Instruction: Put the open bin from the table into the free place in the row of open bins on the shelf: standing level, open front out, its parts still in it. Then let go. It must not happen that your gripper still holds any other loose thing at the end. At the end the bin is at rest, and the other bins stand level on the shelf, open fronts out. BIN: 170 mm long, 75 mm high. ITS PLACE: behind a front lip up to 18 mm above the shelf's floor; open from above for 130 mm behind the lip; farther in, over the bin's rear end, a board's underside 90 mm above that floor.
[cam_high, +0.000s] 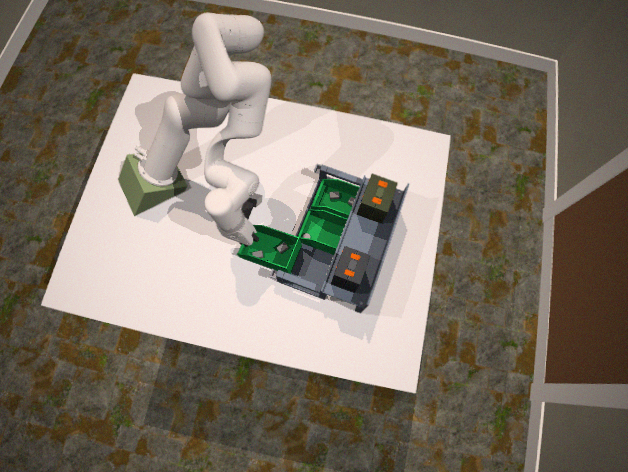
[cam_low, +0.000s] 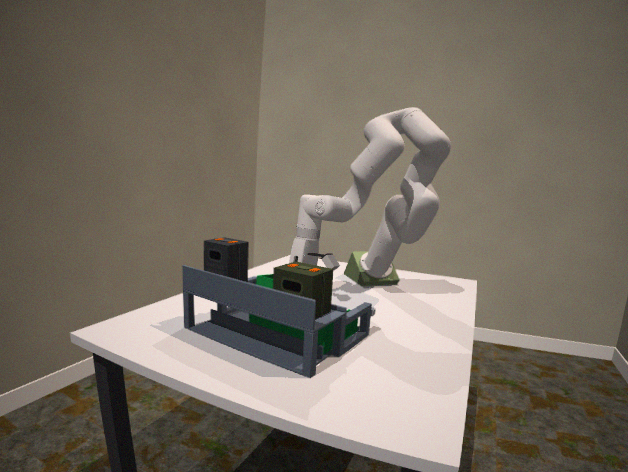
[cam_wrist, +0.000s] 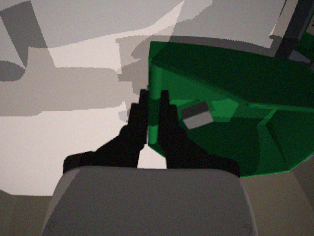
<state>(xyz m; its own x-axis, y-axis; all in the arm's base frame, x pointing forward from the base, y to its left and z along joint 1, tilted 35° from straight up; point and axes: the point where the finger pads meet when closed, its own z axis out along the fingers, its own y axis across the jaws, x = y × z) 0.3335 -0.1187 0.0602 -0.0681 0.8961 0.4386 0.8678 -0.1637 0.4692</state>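
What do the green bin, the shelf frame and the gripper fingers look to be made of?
Green bin: likely moulded plastic; thin walls, even glossy green, soft sheen in the wrist view. Shelf frame: painted metal or plastic, can't tell which; flat blue-grey bars, matte, no grain. Fingers: matte black, probably rubber-padded or plastic; no shine. The gripper is pinching the bin's thin wall.

The top view looks steeply down, the exterior view faces the shelf's (cam_low: 248, 299) back, the wrist view hugs the table (cam_wrist: 80, 127); all share the green bin (cam_high: 269, 251).
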